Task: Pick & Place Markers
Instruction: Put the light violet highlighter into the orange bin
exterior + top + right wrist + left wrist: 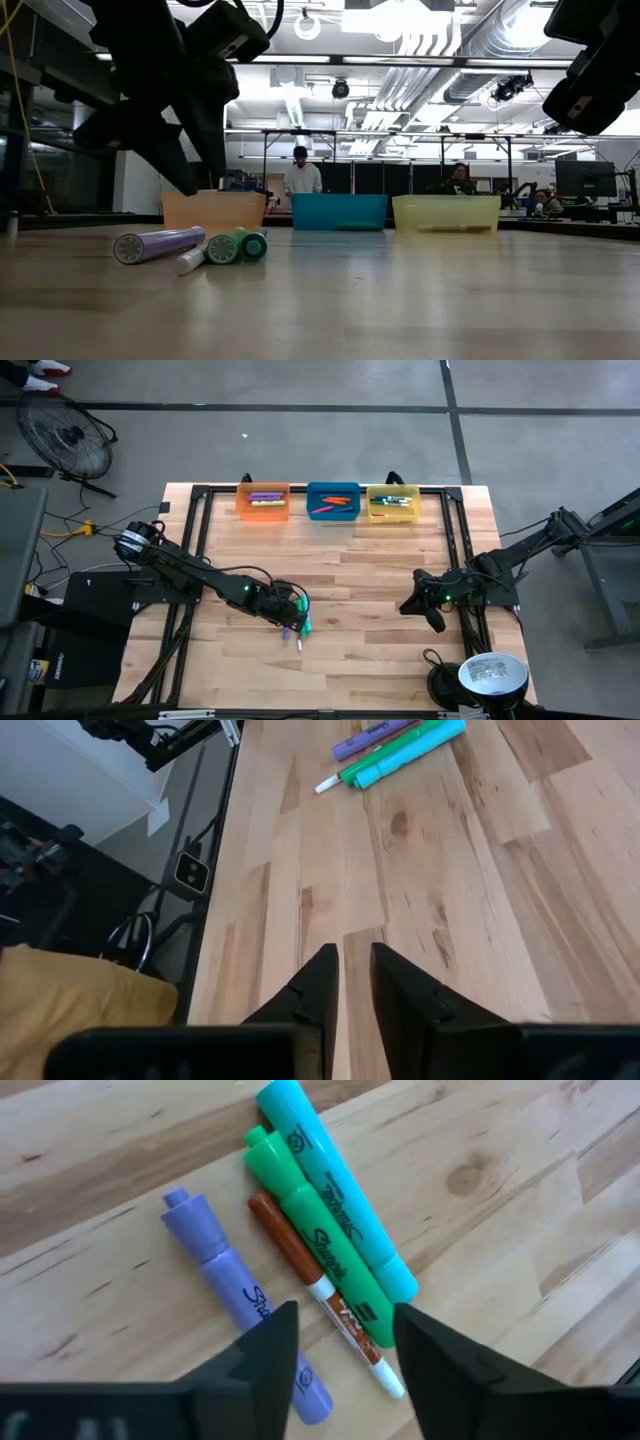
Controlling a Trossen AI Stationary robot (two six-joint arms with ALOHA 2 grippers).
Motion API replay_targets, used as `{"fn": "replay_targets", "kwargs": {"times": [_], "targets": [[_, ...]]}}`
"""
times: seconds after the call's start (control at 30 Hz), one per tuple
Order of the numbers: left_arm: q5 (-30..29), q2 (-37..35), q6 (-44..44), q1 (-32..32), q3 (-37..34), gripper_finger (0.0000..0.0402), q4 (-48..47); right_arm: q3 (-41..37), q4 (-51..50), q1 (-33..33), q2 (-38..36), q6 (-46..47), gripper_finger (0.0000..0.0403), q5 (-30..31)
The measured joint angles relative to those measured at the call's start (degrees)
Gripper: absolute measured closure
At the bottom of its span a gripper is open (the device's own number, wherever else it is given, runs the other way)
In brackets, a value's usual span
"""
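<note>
Several markers lie side by side on the wooden table near its front middle (297,626). They are a purple one (235,1295), a green one (310,1230), a teal one (335,1190) and a thin orange-and-white one (325,1300). They also show in the low view (190,245). My left gripper (345,1365) is open and hovers just above them, one finger over the purple marker and the other beside the green one, touching nothing. My right gripper (352,980) is slightly open and empty over bare table at the right (425,610).
Three translucent bins stand in a row at the table's far edge, each holding markers: orange (263,502), blue (333,501) and yellow (393,503). A round white object on a dark base (490,675) sits at the front right corner. People (302,175) show in the room beyond.
</note>
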Motion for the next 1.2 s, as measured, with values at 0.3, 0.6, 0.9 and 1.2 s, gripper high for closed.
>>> {"fn": "replay_targets", "kwargs": {"times": [0.3, 0.6, 0.9, 1.2], "targets": [[2.82, 0.0, -4.76, -0.02, -0.02, 0.0205, -3.84, 0.02, 0.0, 0.0, 0.0, 0.1, 0.0355, 0.0], [3.42, 0.23, -10.25, -0.04, -0.02, 0.0205, -5.15, 0.02, 0.0, 0.0, 0.0, 0.12, 0.0351, 0.0], [4.07, 6.4, -13.61, -1.27, 1.46, 0.0205, -5.82, 0.04, -0.04, 0.0, -0.02, 0.12, 0.0355, 0.0], [5.49, 14.94, -13.64, -1.18, 10.28, 0.0205, -16.6, 0.04, 0.04, 0.0, 0.0, 0.12, 0.0351, 0.0]]}}
